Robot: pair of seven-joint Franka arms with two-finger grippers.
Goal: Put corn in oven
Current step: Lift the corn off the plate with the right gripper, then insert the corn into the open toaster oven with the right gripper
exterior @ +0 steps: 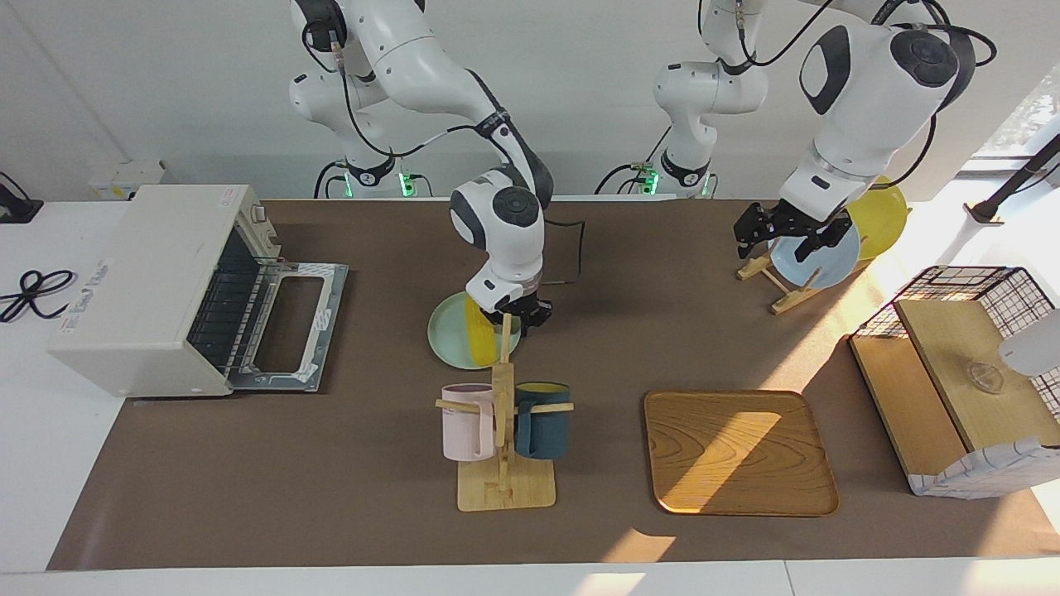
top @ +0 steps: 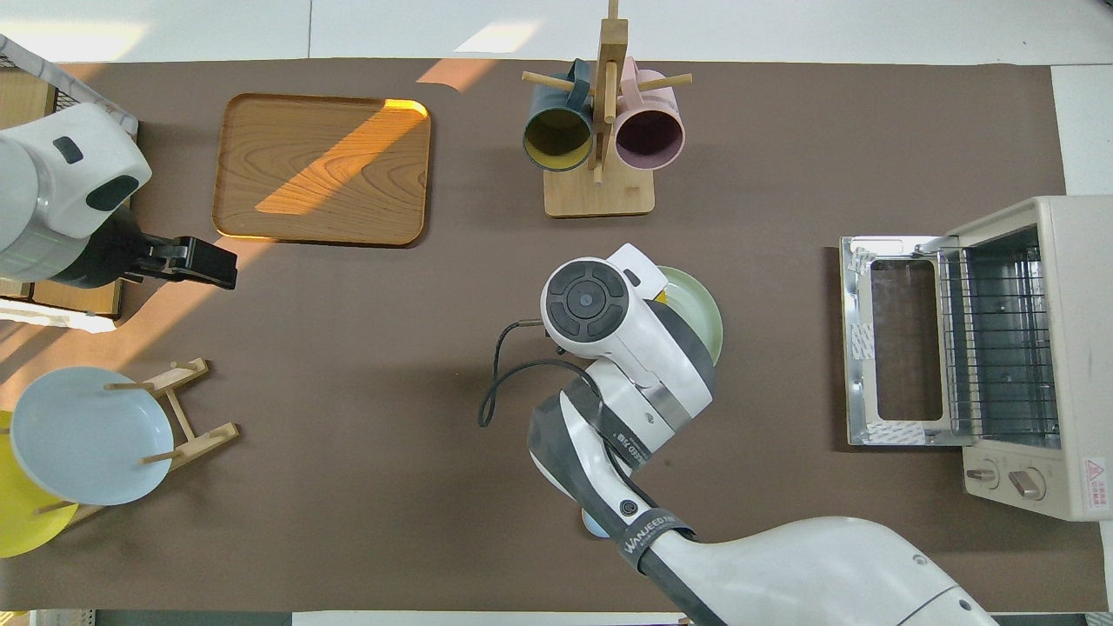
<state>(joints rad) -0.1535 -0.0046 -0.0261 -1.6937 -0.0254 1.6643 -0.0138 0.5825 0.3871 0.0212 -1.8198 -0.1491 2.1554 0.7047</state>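
Corn (exterior: 478,333) lies on pale green plate (exterior: 451,335), mid-worktop, between oven (exterior: 157,290) and wooden tray (exterior: 737,451). Right gripper (exterior: 523,316) down at plate's 3 o'clock edge in facing view, touching corn; finger state cannot tell. Oven door (exterior: 290,327) dropped open, rack visible. Left gripper (exterior: 782,233) waits beside plate rack (exterior: 787,285), fingers apart.

Bare mat (exterior: 381,248) separates green plate (exterior: 447,335) from oven (exterior: 166,290).
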